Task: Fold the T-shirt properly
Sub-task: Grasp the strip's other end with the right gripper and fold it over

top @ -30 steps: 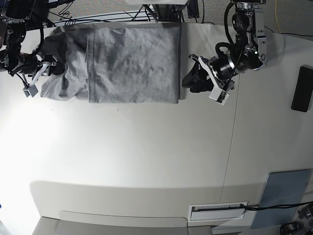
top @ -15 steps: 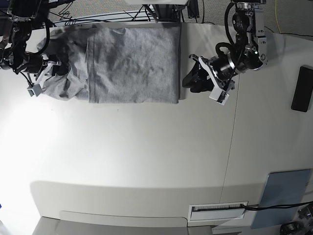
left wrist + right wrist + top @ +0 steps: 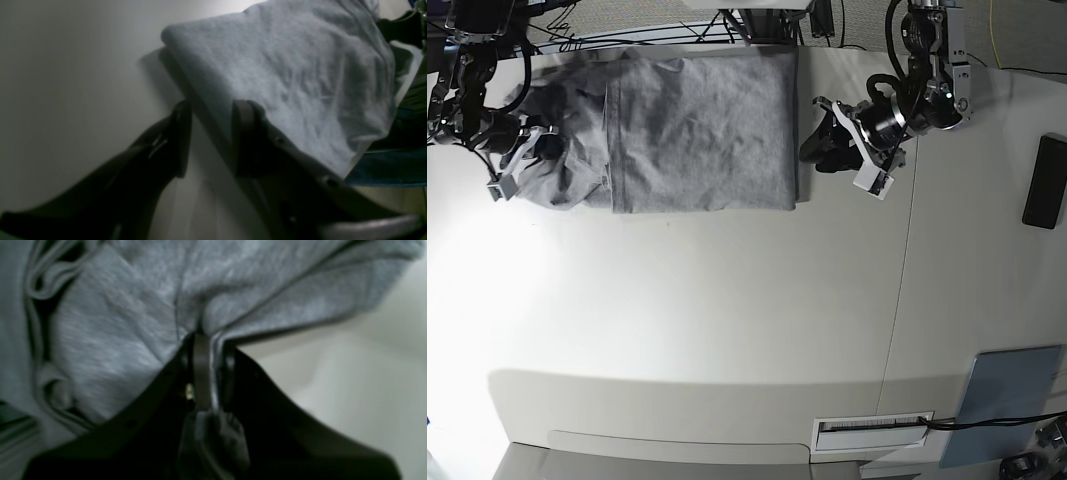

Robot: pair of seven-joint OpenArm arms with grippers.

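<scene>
The grey T-shirt (image 3: 697,130) lies at the back of the table, its main part folded into a flat rectangle. Its left part is bunched up. My right gripper (image 3: 539,148) is at that bunched end. In the right wrist view my right gripper (image 3: 208,340) is shut on a pinch of the T-shirt (image 3: 116,313) fabric. My left gripper (image 3: 812,152) sits at the folded right edge. In the left wrist view my left gripper (image 3: 213,110) is open, its dark fingers (image 3: 181,133) on either side of the T-shirt (image 3: 283,66) edge, well above the table.
A black flat device (image 3: 1044,182) lies at the table's right edge. A grey-blue pad (image 3: 1007,400) and a white labelled box (image 3: 872,432) sit at the front right. Cables run along the back edge behind the shirt.
My right gripper has closed on the bunched left part of the shirt and shifted slightly right. My left arm has moved a little toward the back, beside the folded edge.
</scene>
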